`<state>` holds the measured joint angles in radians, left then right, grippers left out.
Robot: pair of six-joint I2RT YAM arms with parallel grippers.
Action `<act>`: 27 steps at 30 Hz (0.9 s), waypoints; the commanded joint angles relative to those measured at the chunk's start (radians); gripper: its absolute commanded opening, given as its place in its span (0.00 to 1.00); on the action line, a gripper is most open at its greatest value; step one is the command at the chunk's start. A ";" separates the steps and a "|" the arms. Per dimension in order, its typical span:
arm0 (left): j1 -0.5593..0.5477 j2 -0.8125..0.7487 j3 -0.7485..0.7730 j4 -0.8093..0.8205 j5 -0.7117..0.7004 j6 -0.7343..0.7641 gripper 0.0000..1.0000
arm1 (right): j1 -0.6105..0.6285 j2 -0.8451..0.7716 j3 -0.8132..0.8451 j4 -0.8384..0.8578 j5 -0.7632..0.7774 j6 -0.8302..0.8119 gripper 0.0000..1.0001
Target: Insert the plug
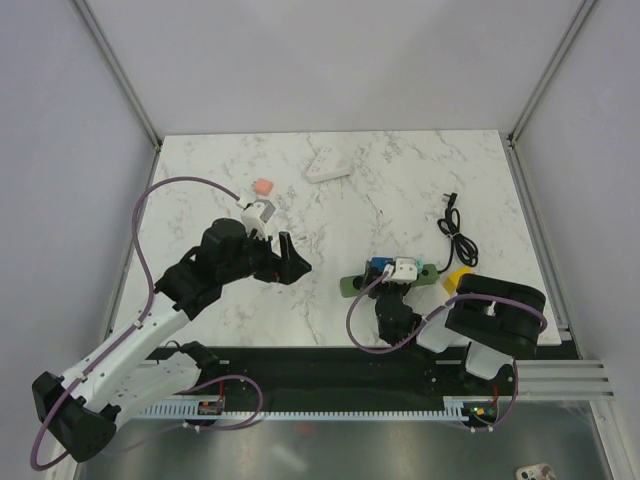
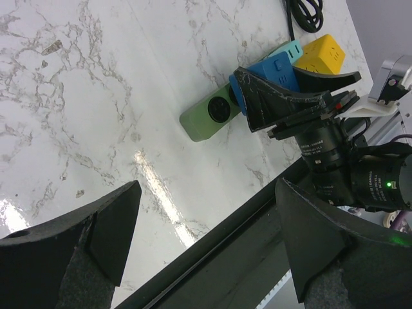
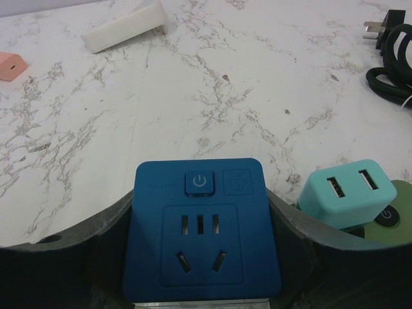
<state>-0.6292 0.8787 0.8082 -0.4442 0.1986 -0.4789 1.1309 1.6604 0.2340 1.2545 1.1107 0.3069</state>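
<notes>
Dark fingers [image 3: 77, 270] of the right gripper [image 2: 295, 87] fill the bottom of the wrist view, clamped on the two opposite sides of the plug [image 3: 201, 225]. It is a bright-blue block about as broad as it is long, so no long axis stands out. Its socket face, with the power button, looks up at the wrist camera, the button edge turned toward the far side of the table [image 1: 400, 190]. The plug sits over the green power strip [image 2: 206, 119], between the strip's bare round socket at one end and a teal USB block [image 3: 347, 193] just beside it on the other side. Whether its underside is seated in the strip cannot be told. A yellow block [image 2: 325, 55] stands past the teal one at the strip's far end. Beyond that end lies a coiled black cable [image 1: 458, 235]. A white block [image 1: 327, 170] and a pink block [image 1: 262, 187] lie well apart from the strip, farther back. Well to the strip's left, the left gripper [image 2: 209, 225] hangs over bare marble with its jaws wide apart, holding nothing
</notes>
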 commanded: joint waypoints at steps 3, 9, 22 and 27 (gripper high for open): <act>0.006 -0.033 -0.017 -0.001 -0.022 -0.007 0.92 | 0.085 0.130 -0.009 -0.251 -0.029 0.057 0.00; 0.006 -0.049 -0.011 -0.011 -0.025 -0.015 0.92 | 0.104 0.246 0.050 -0.268 -0.063 0.066 0.00; 0.006 -0.053 0.000 -0.017 -0.039 -0.013 0.92 | 0.106 0.323 0.166 -0.509 -0.196 0.072 0.00; 0.006 -0.052 -0.009 -0.017 -0.045 -0.021 0.93 | 0.104 0.349 0.201 -0.561 -0.248 0.069 0.00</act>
<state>-0.6292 0.8402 0.7952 -0.4728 0.1764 -0.4816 1.1786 1.8351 0.4500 1.0920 1.3426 0.2462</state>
